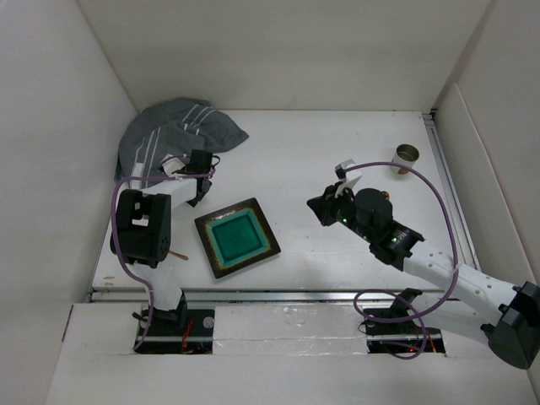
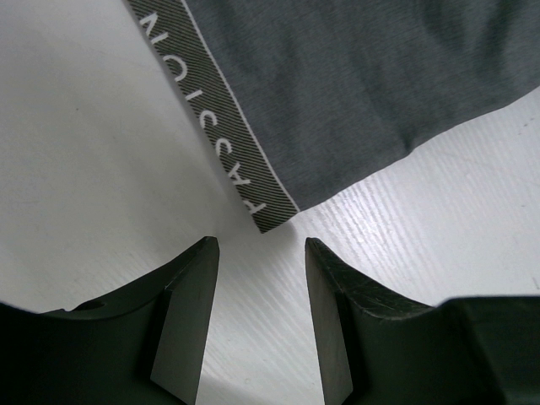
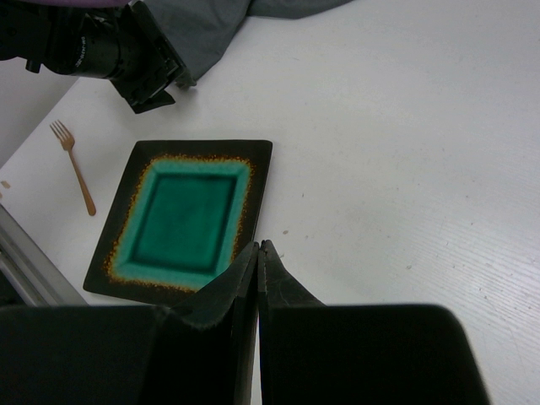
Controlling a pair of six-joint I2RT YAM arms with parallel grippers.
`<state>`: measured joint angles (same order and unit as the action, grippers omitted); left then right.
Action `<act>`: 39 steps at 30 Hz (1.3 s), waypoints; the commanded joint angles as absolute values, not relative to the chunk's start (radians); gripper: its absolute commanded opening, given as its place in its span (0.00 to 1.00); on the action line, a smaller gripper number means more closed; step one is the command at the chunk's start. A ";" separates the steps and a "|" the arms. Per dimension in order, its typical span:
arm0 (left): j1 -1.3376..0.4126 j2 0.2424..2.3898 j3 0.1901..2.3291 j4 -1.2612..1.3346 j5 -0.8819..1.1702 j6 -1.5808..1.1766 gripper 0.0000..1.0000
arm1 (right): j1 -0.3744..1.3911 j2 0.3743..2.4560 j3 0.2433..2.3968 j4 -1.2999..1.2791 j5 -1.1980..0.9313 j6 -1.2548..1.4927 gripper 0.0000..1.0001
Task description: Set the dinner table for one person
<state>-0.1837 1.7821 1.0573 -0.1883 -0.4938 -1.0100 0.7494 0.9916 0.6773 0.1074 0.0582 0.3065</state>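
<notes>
The white dinner table (image 1: 321, 160) carries a square dark plate with a teal centre (image 1: 237, 237), which also shows in the right wrist view (image 3: 181, 218). A copper fork (image 3: 74, 169) lies left of the plate, mostly hidden under my left arm in the top view. A crumpled grey striped cloth (image 1: 173, 131) lies at the back left. My left gripper (image 1: 197, 199) is open and empty, low over the table just before the cloth's corner (image 2: 274, 221). My right gripper (image 1: 319, 208) is shut and empty, right of the plate; its tips (image 3: 260, 246) hover by the plate's back right corner.
A small metal cup (image 1: 407, 154) stands at the back right near the metal rail (image 1: 447, 186). White walls close in the table on the left, back and right. A second rail (image 1: 278, 291) runs along the front edge.
</notes>
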 commanded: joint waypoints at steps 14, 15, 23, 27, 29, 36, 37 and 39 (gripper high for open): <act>-0.141 1.845 1.127 -0.252 -0.569 -1.097 0.41 | 0.759 0.994 0.690 0.164 0.034 0.301 0.10; -0.141 1.848 1.131 -0.252 -0.574 -1.091 0.39 | 0.759 0.993 0.687 0.164 0.034 0.302 0.10; -0.141 1.848 1.140 -0.232 -0.563 -1.057 0.11 | 0.768 1.031 0.695 0.199 0.041 0.314 0.16; -0.141 1.816 1.114 -0.233 -0.568 -1.048 0.00 | 0.769 1.112 0.725 0.248 0.074 0.331 0.31; -0.141 1.787 1.066 -0.219 -0.571 -1.049 0.00 | 0.769 1.193 0.773 0.268 0.106 0.344 0.34; -0.183 1.515 0.898 -0.160 -0.505 -1.071 0.00 | 0.738 1.629 1.123 0.312 0.155 0.331 0.45; -0.183 1.485 0.884 -0.155 -0.485 -1.072 0.00 | 0.718 1.688 1.187 0.289 0.141 0.331 0.46; -0.183 1.401 0.841 -0.147 -0.444 -1.062 0.00 | 0.697 1.796 1.346 0.229 0.115 0.344 0.46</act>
